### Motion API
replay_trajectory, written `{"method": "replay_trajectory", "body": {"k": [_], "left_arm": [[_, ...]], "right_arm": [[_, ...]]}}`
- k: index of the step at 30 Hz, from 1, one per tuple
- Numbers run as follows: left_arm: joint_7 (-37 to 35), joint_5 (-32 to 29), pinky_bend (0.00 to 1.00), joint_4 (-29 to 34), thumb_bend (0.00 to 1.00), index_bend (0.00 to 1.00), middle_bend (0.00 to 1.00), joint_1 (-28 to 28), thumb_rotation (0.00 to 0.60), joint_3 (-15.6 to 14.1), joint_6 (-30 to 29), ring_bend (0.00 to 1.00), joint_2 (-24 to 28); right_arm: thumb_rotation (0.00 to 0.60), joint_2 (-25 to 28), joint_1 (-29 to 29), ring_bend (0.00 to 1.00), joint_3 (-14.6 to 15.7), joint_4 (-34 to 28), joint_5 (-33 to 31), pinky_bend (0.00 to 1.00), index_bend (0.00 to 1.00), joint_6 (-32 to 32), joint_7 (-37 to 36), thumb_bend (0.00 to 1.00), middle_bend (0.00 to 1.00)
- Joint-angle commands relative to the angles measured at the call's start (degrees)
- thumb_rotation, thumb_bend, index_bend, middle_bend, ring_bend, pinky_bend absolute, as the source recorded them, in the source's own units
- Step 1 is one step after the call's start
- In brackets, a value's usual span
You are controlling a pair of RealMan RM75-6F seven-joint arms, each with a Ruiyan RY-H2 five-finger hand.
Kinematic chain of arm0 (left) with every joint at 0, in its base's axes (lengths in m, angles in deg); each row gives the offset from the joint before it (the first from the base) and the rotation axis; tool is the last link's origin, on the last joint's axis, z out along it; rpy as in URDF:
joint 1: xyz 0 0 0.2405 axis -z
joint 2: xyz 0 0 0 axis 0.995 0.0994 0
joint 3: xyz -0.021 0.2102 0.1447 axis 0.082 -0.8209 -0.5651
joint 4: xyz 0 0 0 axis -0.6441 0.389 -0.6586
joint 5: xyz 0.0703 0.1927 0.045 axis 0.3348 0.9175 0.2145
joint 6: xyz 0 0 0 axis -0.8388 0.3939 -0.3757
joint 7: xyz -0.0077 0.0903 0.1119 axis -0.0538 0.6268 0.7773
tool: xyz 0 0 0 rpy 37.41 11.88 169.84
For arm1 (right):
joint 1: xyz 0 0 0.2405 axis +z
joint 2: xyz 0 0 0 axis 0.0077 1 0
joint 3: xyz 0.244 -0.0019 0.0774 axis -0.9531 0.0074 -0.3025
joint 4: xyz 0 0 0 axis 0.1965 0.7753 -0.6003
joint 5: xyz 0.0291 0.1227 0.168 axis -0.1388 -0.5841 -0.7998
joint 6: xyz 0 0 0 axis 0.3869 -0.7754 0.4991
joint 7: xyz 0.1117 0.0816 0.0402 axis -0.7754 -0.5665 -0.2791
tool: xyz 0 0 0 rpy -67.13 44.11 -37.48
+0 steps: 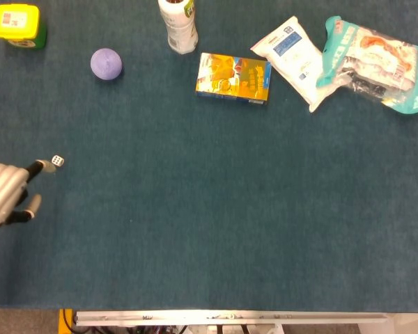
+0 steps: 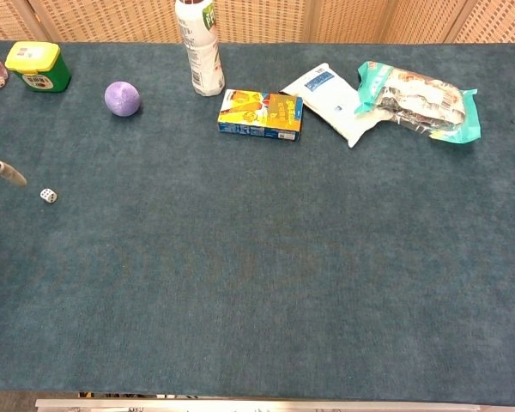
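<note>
The counter (image 1: 209, 229) wore a matt, napped teal cloth, carpet-like. The left robot hand (image 1: 5, 195) at nine o'clock showed ribbed silvery metal with pale fingertips (image 1: 33, 203). Just beside it the dice (image 1: 57, 161) looked hard, smooth plastic. At twelve o'clock the box (image 1: 233, 78) was glossy printed card, the ball (image 1: 106, 64) matt, and the two pouches (image 1: 292, 61) at one o'clock shiny plastic film.

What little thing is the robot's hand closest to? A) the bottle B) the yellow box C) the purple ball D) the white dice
D, the left hand comes in at the table's left edge, with one of its fingers right beside the white dice.
</note>
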Motion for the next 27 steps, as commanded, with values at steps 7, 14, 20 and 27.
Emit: {"method": "replay_trajectory", "body": {"k": [7, 14, 20, 27], "left_arm": [[5.9, -9.9, 1.00, -1.8, 0.55, 0.24, 1.00, 7.7, 0.600, 0.0, 11.4, 1.00, -2.4], [7.3, -13.7, 1.00, -4.1, 0.55, 0.24, 1.00, 9.5, 0.600, -0.3, 13.0, 1.00, -4.5], [8.0, -16.3, 1.00, -5.9, 0.55, 0.24, 1.00, 10.4, 0.600, -1.1, 13.9, 1.00, -5.5], [8.3, -18.3, 1.00, -7.3, 0.55, 0.24, 1.00, 11.0, 0.600, -1.8, 14.1, 1.00, -6.1]], "right_arm": [[0.600, 0.0, -0.4, 0.33, 0.4, 0.5, -0.3, 0.39, 0.20, 0.0, -0.7, 0.41, 0.35], [0.600, 0.2, -0.9, 0.33, 0.5, 0.7, -0.7, 0.39, 0.21, -0.5, -1.1, 0.41, 0.35], [0.600, 0.3, -1.3, 0.33, 0.6, 0.6, -0.7, 0.39, 0.21, -1.0, -1.2, 0.41, 0.35], [0.600, 0.4, -1.4, 0.33, 0.6, 0.4, -0.7, 0.39, 0.20, -1.1, -1.1, 0.41, 0.35]]}}
